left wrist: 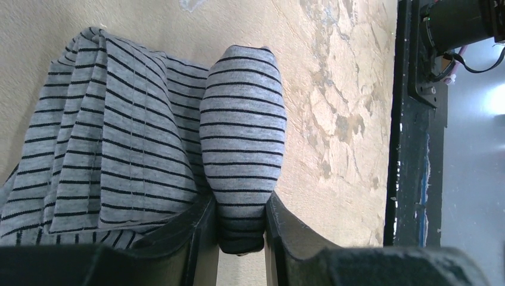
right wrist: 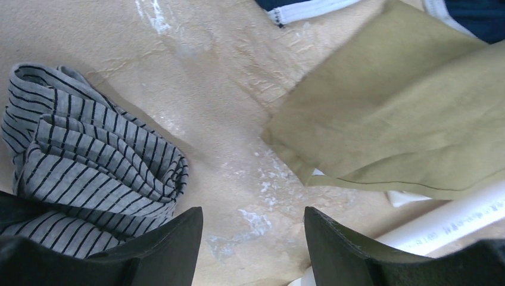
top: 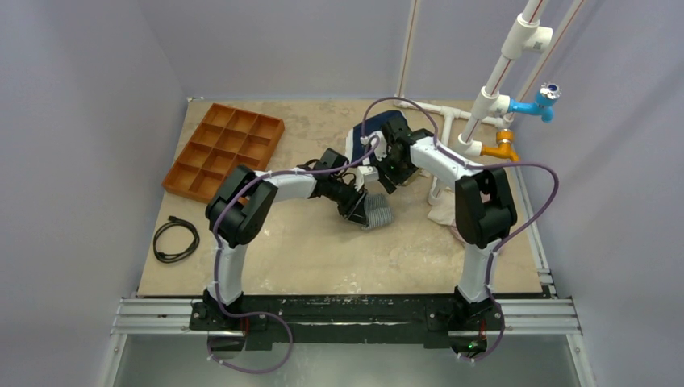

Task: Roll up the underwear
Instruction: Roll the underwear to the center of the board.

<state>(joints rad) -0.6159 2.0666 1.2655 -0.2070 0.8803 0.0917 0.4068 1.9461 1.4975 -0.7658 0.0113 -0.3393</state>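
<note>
**Left claw (left wrist: pixel 241 241) nips the underwear (left wrist: pixel 119 137); right claw (right wrist: pixel 253 238) hangs wide**

The left claw's two dark fingers sit close together, clamped on a rolled fold of the grey-and-white striped cloth. The fold bulges out between them as a plump tube. The rest of the underwear is bunched in loose pleats against the tube, on the left of the left wrist view. From above, the garment shows as a small striped bundle on the table (top: pixel 323 258), near its middle and a little right of centre, at the tip of the left arm.

The right claw is spread wide with nothing between its fingers and only tan tabletop in the gap. In the right wrist view the underwear lies crumpled just beside the finger on the left of that view.

An olive cloth (right wrist: pixel 405 119) lies flat further off, apart from the striped bundle. A navy garment (right wrist: pixel 309 5) with a white band peeks out past it. A white pipe (right wrist: pixel 440 220) crosses the near corner of the right wrist view.

At the far left of the table stands an orange tray (top: pixel 226 149), well apart from the clothes. It is divided into a grid of small compartments, and each shows its orange floor. A coiled black cable (top: pixel 176 239) lies near the left edge.
</note>
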